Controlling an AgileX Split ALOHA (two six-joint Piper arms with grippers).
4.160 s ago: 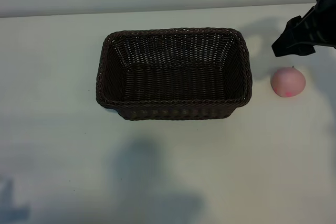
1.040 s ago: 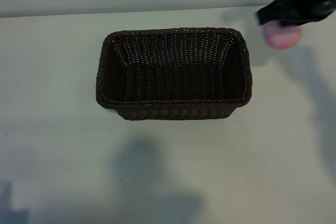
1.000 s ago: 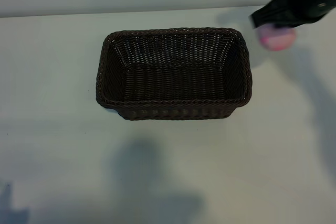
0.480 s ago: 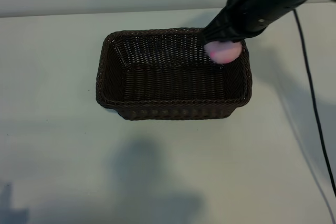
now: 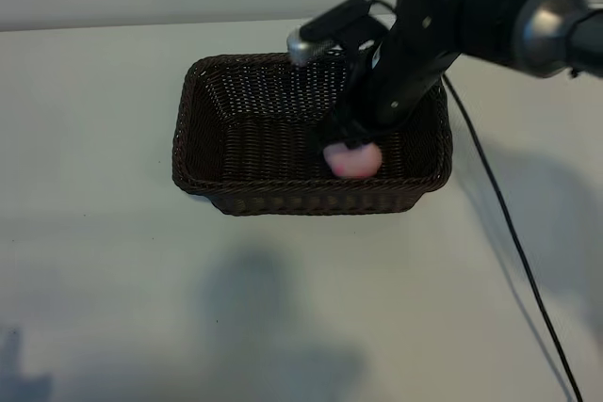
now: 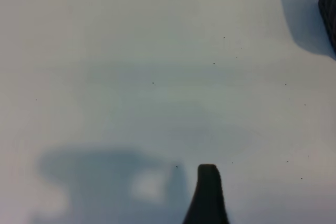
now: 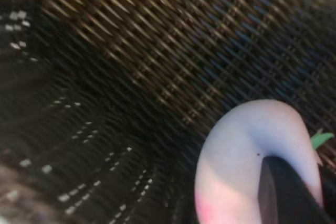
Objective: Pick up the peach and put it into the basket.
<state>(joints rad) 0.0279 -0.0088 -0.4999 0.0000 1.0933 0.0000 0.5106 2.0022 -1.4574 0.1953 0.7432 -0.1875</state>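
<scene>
The small pale-pink peach [image 5: 353, 161] hangs inside the dark-brown wicker basket [image 5: 188, 120], low over its floor near the front wall and right of middle. My right gripper [image 5: 350, 144] is shut on the peach from above. The right wrist view has the peach [image 7: 241, 150] close up, a dark fingertip [image 7: 283, 192] pressed against it, a green leaf at its edge and the basket's weave [image 7: 131, 51] behind. Of my left gripper only one dark fingertip [image 6: 208, 195] shows, over bare table with nothing against it; a corner of the basket [image 6: 328, 3] lies far off.
The right arm [image 5: 490, 16] reaches in from the upper right across the basket's far right corner. Its black cable [image 5: 509, 233] trails over the white table to the lower right. Shadows fall on the table in front of the basket.
The right gripper has carried the peach from the table's far right corner leftwards over the basket's rim and down inside, towards the front wall. The basket has not moved.
</scene>
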